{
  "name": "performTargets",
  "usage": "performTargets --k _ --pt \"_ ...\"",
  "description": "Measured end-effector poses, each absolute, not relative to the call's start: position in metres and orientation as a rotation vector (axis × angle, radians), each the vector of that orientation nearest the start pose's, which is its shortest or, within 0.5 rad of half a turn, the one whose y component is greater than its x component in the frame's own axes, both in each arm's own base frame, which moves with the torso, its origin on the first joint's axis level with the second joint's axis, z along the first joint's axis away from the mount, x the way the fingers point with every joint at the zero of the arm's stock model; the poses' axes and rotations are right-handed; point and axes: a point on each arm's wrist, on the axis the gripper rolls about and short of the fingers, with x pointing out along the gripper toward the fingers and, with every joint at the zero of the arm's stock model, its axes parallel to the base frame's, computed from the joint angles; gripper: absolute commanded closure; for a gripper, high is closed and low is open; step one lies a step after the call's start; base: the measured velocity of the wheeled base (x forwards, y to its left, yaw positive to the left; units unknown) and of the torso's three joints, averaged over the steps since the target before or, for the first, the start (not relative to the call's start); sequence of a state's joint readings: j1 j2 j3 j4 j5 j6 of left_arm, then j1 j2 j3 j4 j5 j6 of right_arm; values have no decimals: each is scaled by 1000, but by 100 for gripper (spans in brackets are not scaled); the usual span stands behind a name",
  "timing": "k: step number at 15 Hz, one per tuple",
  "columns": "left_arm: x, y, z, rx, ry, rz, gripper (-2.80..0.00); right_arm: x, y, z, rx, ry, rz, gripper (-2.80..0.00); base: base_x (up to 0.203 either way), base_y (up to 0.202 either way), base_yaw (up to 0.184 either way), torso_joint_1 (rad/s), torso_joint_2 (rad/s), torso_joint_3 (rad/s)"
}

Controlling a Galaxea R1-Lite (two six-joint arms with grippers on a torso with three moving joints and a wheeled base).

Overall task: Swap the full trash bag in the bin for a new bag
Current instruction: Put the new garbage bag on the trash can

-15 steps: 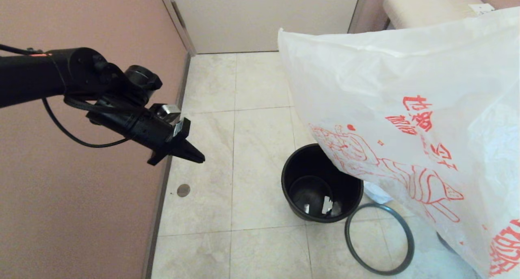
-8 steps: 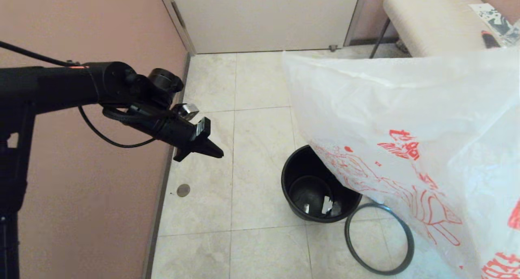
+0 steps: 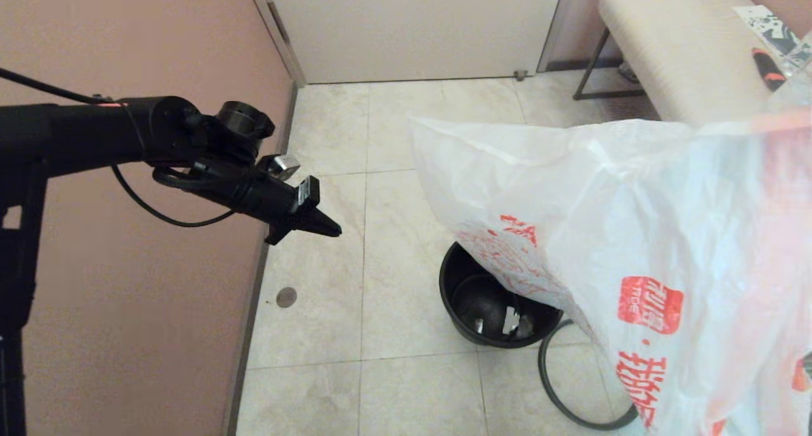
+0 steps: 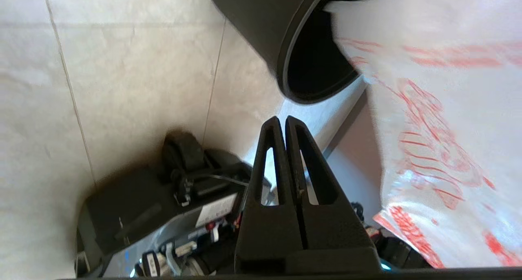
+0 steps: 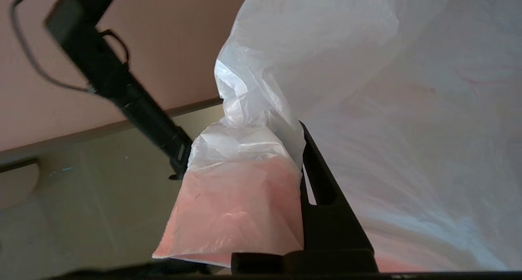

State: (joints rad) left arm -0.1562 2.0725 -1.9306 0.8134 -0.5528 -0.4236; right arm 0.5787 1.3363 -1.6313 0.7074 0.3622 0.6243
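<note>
Above the bin (image 3: 446, 284), on the robot's right side, lowered the new bag (image 3: 634, 233) a good way within the last second, and swung it leftwards too. Uncovered the cream bench (image 3: 666, 42) behind, and carried the bag's lower corner across the far side of the bin's mouth, right at the rim by the left wrist view, though impossible to tell whether touching or just inside. Gripped that bag by its pink-orange edge band, bunched and pinched tight in the right gripper (image 5: 302, 137). Nudged the left gripper (image 3: 323, 226) nearer the bin as well, yet held it up in the air by the pink wall, well apart from the bag, fingers pressed together on nothing. Read as the lining step getting under way: no liner in the bin, bag coming down but not yet opened out or seated, and probably needing that idle left gripper to catch the opposite edge and spread the mouth. Left the dark grey hoop (image 3: 541, 372) flat on the tiles just beside the bin, partly hidden by the bag, so not yet back on as a rim. Saw nothing of the full trash bag anywhere. Counted up: one bin, one hoop, one bag in view, one bench, one small round floor drain (image 3: 286, 296), and two grippers, both clamped shut, only one with a load.
</note>
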Motion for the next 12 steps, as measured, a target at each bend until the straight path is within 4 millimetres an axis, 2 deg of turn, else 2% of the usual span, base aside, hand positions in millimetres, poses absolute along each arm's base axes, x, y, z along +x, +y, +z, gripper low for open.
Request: performTargets --k 6,9,12 --pt "365 -69 255 -568 1024 -458 0 171 121 347 484 606 575 0 0 0 0 0 0 0" --pt "367 -70 258 -563 988 -469 0 182 126 321 411 570 465 0 0 0 0 0 0 0" --pt "372 -73 260 -564 950 -485 0 191 125 311 310 474 408 0 0 0 0 0 0 0"
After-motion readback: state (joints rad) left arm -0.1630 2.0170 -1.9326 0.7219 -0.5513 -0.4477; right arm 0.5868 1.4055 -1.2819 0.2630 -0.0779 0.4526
